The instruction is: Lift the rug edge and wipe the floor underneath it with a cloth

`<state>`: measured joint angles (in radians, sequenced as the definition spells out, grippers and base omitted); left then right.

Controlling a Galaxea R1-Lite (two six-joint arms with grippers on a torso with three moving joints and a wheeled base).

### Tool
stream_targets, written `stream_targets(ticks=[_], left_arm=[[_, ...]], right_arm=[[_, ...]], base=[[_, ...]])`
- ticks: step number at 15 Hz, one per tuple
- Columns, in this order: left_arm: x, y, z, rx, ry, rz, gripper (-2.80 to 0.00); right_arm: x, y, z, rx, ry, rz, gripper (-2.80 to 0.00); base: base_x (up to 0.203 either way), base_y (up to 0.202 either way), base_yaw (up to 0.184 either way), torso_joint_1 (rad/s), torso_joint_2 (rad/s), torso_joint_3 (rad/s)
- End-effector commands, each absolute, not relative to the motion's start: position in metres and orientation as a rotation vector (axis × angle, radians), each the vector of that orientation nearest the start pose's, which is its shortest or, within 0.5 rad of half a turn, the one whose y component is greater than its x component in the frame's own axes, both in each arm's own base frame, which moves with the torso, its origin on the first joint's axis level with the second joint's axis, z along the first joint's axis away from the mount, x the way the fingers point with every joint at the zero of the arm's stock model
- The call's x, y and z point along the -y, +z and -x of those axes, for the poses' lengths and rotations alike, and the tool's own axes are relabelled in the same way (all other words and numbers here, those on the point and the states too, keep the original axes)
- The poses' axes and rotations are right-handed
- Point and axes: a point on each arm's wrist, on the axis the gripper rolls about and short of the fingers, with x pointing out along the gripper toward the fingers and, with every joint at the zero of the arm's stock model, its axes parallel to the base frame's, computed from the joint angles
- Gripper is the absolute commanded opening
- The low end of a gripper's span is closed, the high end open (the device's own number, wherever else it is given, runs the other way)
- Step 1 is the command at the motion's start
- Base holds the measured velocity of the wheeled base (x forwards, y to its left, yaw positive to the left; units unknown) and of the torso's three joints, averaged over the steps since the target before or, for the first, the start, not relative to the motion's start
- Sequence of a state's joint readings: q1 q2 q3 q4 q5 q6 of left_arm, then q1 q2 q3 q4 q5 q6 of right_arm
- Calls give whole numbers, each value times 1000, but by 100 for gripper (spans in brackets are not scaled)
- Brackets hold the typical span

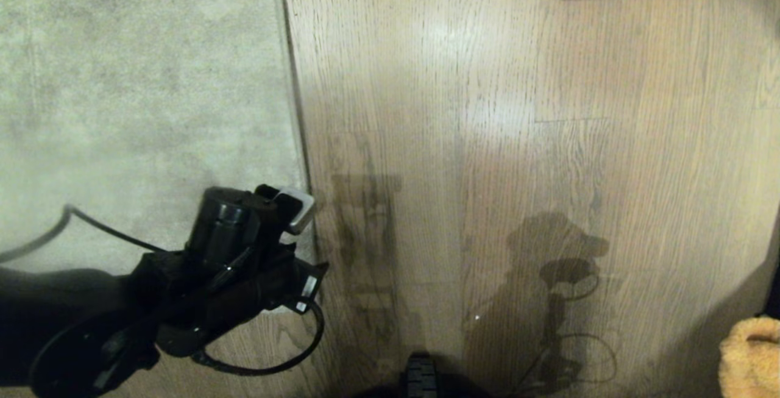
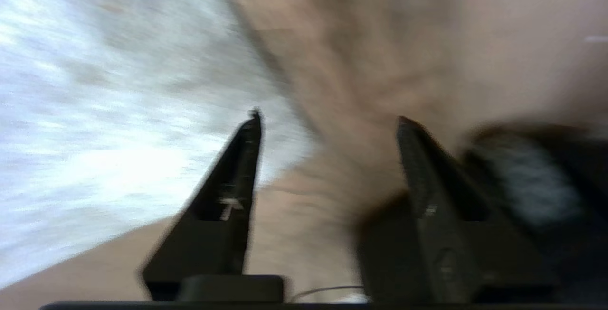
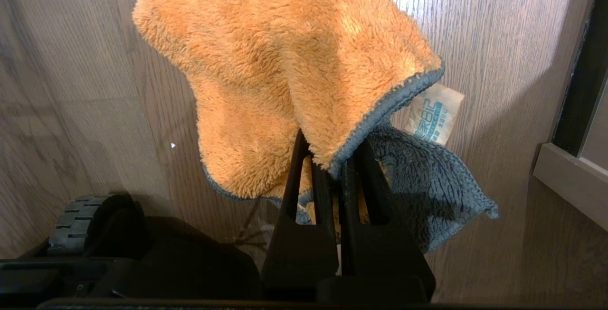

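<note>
1. Where the head view looks down, the rug edge runs from far to near, left of centre, lying flat on the floor. The left gripper hovers right at this border near the rug's near corner. A bit of the cloth shows at the near right.
2. In the left wrist view, though blurred, the left gripper has its jaws apart and empty, above the line where rug meets floor. The rug looks thin and floppy yet broad, so I judge that only its bound border should be pinched; it will likely sag and drag.
3. In the right wrist view, the right gripper is clamped on the cloth, which is fluffy, light and limp, and drapes over the fingers.
</note>
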<state>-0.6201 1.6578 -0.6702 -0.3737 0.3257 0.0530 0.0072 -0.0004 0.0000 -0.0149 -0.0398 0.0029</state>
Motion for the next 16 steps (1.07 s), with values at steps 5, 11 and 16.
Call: stream_targets(ticks=[5, 11, 16], left_arm=[[176, 124, -254, -503, 24, -603, 0], [194, 116, -282, -483, 180, -700, 0], [205, 115, -298, -466, 247, -730, 0]], right_arm=[[1, 77, 23, 15, -32, -3, -280], [1, 77, 23, 15, -32, -3, -280], [1, 77, 23, 14, -32, -3, -280]], base=[[0, 0, 0, 0, 0, 0], [0, 0, 0, 0, 0, 0], [0, 0, 0, 0, 0, 0]])
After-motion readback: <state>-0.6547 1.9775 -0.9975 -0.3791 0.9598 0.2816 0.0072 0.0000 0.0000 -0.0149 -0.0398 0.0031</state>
